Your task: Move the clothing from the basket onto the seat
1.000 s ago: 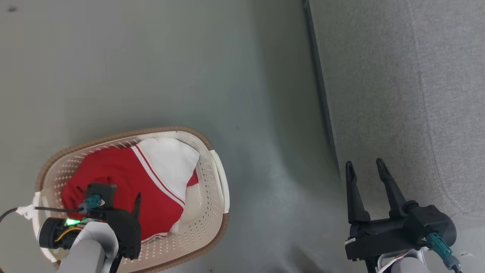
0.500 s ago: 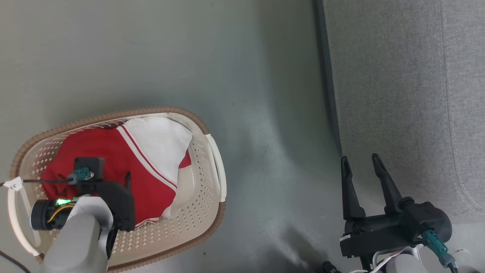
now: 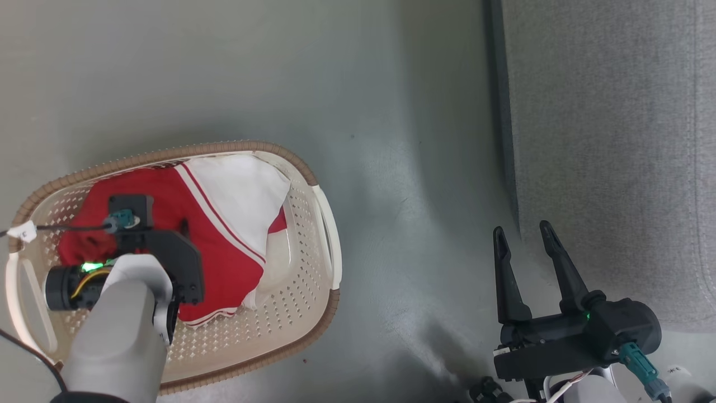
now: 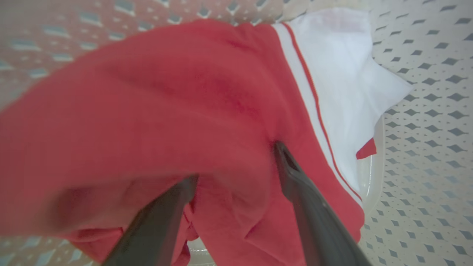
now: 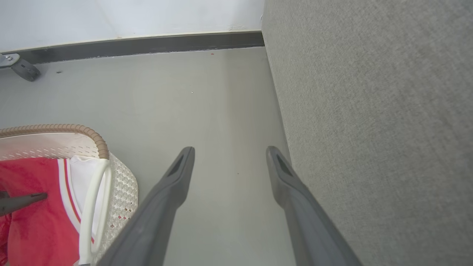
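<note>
The basket [image 3: 224,147] stands on the floor at the lower left, cream with a brown rim. Inside lies the clothing [image 3: 224,252], red with a white panel and striped trim. My left gripper [image 4: 234,162] reaches down into the basket, open, its two fingers pressed into the red clothing [image 4: 166,92] with a fold of fabric bulging between them. My right gripper [image 3: 523,235] is open and holds nothing, hovering over the floor just left of the grey seat [image 3: 604,140]. In the right wrist view its fingers [image 5: 186,159] frame bare floor, with the seat [image 5: 369,111] at the right and the basket [image 5: 55,128] at the lower left.
Grey floor [image 3: 391,168] separates basket and seat. A dark baseboard [image 5: 147,44] runs along a white wall beyond, with a caster wheel [image 5: 22,70] at its left end. The basket's white handle [image 3: 331,235] faces the seat.
The head view has shifted, sliding basket and seat across the picture. My left gripper has moved farther over the red clothing and sunk lower into it. The right gripper stays open.
</note>
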Controlling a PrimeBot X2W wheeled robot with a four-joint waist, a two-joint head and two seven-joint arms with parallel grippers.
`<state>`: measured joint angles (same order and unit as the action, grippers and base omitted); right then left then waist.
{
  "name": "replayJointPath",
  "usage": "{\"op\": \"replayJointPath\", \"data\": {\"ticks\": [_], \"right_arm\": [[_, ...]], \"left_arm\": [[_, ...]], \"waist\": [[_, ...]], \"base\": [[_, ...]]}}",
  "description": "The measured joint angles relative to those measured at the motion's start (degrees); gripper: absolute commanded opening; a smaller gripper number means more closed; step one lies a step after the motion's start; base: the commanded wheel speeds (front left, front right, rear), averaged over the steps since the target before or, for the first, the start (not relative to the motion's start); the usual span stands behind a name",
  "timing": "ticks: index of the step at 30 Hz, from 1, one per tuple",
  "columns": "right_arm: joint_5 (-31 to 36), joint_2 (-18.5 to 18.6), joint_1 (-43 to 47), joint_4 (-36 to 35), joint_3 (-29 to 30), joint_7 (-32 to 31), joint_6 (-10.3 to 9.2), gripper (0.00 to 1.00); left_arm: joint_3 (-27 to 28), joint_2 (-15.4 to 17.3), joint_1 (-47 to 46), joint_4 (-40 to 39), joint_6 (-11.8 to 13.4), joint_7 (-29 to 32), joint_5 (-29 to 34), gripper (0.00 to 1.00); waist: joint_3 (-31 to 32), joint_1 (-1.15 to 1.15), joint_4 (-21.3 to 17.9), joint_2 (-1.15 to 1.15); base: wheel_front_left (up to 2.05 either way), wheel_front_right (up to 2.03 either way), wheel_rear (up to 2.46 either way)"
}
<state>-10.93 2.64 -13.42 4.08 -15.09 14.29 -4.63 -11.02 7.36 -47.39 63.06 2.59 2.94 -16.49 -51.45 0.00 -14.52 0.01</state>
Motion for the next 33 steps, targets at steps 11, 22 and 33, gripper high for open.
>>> {"op": "replayJointPath", "data": {"ticks": [11, 22, 33], "right_arm": [[0.9, 0.0, 1.8, -2.0, -0.1, 0.0, -0.51, 1.0], [2.0, 0.0, 3.4, -4.0, 0.2, 0.0, -0.99, 1.0], [1.1, 0.0, 0.3, -3.5, -1.8, 0.0, -1.18, 1.0]], "left_arm": [[-0.3, -0.6, -3.3, 3.1, 0.5, 0.5, 0.0, 1.0], [0.4, -0.6, -5.3, 5.4, 1.4, -0.4, -0.2, 0.0], [0.8, -0.1, -4.5, 7.3, -0.7, -3.1, -0.8, 0.0]], "waist": [[-1.7, 0.0, 0.5, -0.01], [-2.2, -0.01, 0.7, -0.01], [-0.4, -0.01, 0.1, -0.01]], "base": [[0.0, 0.0, 0.0], [0.0, 0.0, 0.0], [0.0, 0.0, 0.0]]}}
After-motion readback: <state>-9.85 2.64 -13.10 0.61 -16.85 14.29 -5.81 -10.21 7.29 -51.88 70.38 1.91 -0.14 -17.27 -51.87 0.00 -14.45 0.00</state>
